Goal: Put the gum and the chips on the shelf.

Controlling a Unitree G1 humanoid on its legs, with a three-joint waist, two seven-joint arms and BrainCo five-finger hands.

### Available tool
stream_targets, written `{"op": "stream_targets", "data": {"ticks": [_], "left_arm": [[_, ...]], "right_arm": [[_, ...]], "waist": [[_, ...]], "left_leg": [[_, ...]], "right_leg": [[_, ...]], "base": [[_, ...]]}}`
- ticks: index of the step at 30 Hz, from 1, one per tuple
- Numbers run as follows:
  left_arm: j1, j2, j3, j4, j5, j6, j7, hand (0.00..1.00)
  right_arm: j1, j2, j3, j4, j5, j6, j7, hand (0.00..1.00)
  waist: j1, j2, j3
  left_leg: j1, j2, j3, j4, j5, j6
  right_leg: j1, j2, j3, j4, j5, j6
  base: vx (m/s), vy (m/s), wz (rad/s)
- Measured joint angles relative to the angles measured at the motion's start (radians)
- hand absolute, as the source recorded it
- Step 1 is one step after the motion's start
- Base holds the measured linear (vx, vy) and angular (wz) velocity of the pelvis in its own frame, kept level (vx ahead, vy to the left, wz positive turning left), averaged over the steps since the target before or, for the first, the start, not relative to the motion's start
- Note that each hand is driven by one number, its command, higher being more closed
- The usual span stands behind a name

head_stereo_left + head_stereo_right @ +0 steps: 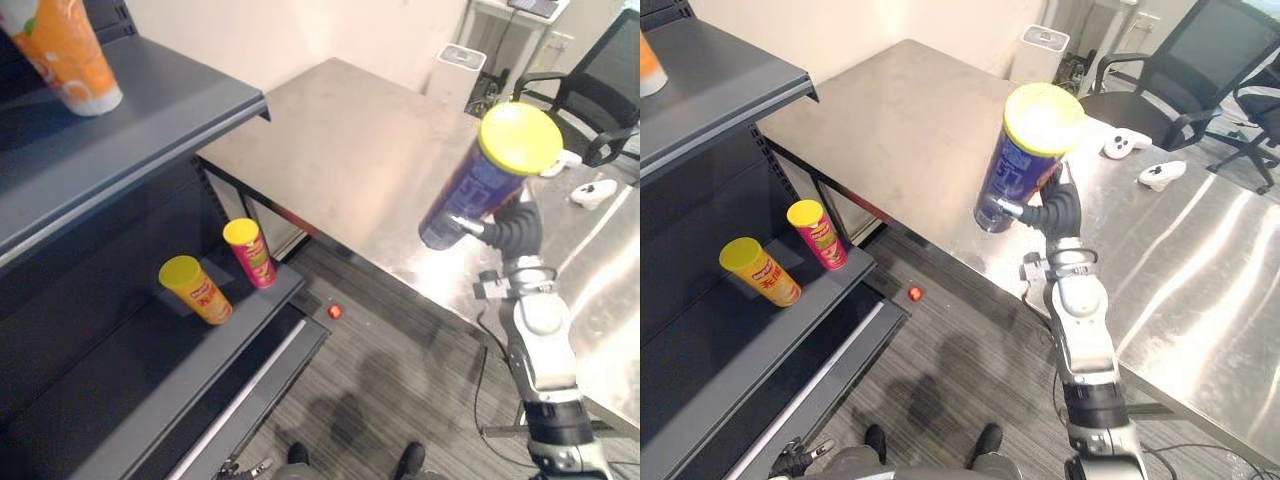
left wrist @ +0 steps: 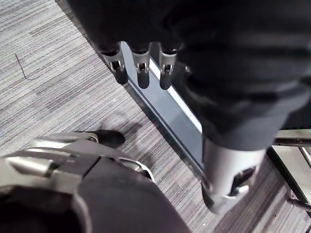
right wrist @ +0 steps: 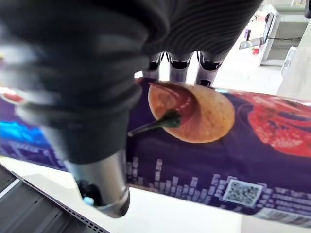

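A purple chips can [image 1: 478,192] with a yellow lid is held tilted in the air over the near edge of the steel table [image 1: 340,140]. My right hand [image 1: 512,230] is shut on it, fingers [image 3: 180,60] and thumb wrapped around the purple can [image 3: 228,150]. The dark shelf [image 1: 120,385] stands to the left, well apart from the can. A small red object [image 1: 334,311] lies on the floor between shelf and table. My left hand [image 2: 142,73] hangs low over the floor, its fingers relaxed and holding nothing.
On the lower shelf board stand a yellow can [image 1: 196,290] and a red can [image 1: 250,252]. An orange container [image 1: 70,55] stands on the upper board [image 1: 150,110]. Two white controllers [image 1: 1125,145] lie on the table; an office chair [image 1: 600,80] stands behind.
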Motion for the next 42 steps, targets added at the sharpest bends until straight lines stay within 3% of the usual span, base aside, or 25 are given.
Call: {"op": "stream_targets", "data": {"ticks": [10, 27, 33, 37, 38, 39, 40, 42], "left_arm": [[0.016, -0.002, 0.014, 0.005, 0.007, 0.0, 0.0, 0.0], [0.03, -0.032, 0.069, 0.02, 0.008, 0.0, 0.019, 0.0], [0.013, -0.034, 0.072, 0.024, 0.006, 0.001, 0.026, 0.0], [-0.019, -0.048, 0.083, 0.018, -0.012, 0.001, 0.038, 0.0], [-0.019, -0.05, 0.085, 0.019, -0.015, 0.001, 0.04, 0.0], [-0.018, -0.052, 0.092, 0.023, -0.015, 0.002, 0.048, 0.0], [-0.02, -0.052, 0.092, 0.028, -0.015, 0.002, 0.051, 0.0], [-0.024, -0.063, 0.09, 0.031, -0.015, 0.002, 0.059, 0.0]], "right_arm": [[0.19, 0.052, -0.057, -0.075, 0.023, -0.002, 0.037, 1.0], [0.272, 0.087, -0.036, -0.138, 0.044, -0.007, 0.053, 1.0], [0.162, 0.086, 0.127, -0.031, 0.078, -0.007, 0.048, 1.0], [0.075, 0.084, 0.165, 0.012, 0.077, -0.007, 0.02, 1.0], [0.061, 0.082, 0.165, 0.019, 0.077, -0.007, 0.014, 1.0], [0.048, 0.085, 0.151, 0.027, 0.076, -0.007, 0.006, 1.0], [0.048, 0.082, 0.136, 0.025, 0.076, -0.008, 0.005, 1.0], [0.046, 0.055, 0.087, 0.026, 0.076, -0.009, -0.008, 1.0]], "waist": [[-0.024, -0.001, -0.028], [-0.047, 0.025, -0.072], [-0.017, 0.039, -0.061], [0.012, 0.055, -0.043], [0.014, 0.061, -0.039], [0.021, 0.071, -0.028], [0.015, 0.065, -0.027], [0.012, 0.092, -0.02]], "left_leg": [[0.013, -0.001, 0.005, 0.001, -0.001, -0.001], [0.045, 0.007, 0.04, 0.007, -0.014, -0.008], [-0.031, 0.043, -0.021, 0.135, -0.069, -0.015], [-0.128, 0.043, -0.164, 0.129, -0.009, -0.015], [-0.139, 0.042, -0.18, 0.111, 0.005, -0.005], [-0.147, 0.066, -0.055, 0.07, 0.009, 0.132], [-0.151, 0.092, 0.083, 0.067, 0.013, 0.212], [-0.172, 0.146, 0.265, 0.09, 0.019, 0.25]], "right_leg": [[0.01, -0.001, 0.008, 0.0, 0.0, 0.0], [0.023, 0.007, 0.041, 0.0, 0.0, 0.0], [0.038, 0.015, -0.011, 0.033, -0.028, -0.015], [0.04, 0.017, -0.177, 0.054, -0.062, -0.025], [0.039, 0.016, -0.207, 0.063, -0.067, -0.029], [0.042, 0.011, -0.284, 0.068, -0.075, -0.042], [0.057, 0.008, -0.334, 0.053, -0.073, -0.04], [0.069, 0.014, -0.436, 0.041, -0.073, -0.04]], "base": [[0.0, -0.002, -0.02], [-0.01, -0.005, -0.06], [-0.04, -0.025, 0.2], [-0.06, -0.067, 1.17], [-0.05, -0.048, 1.34], [-0.04, -0.045, 1.47], [0.0, -0.04, 1.56], [0.02, -0.007, 1.45]]}}
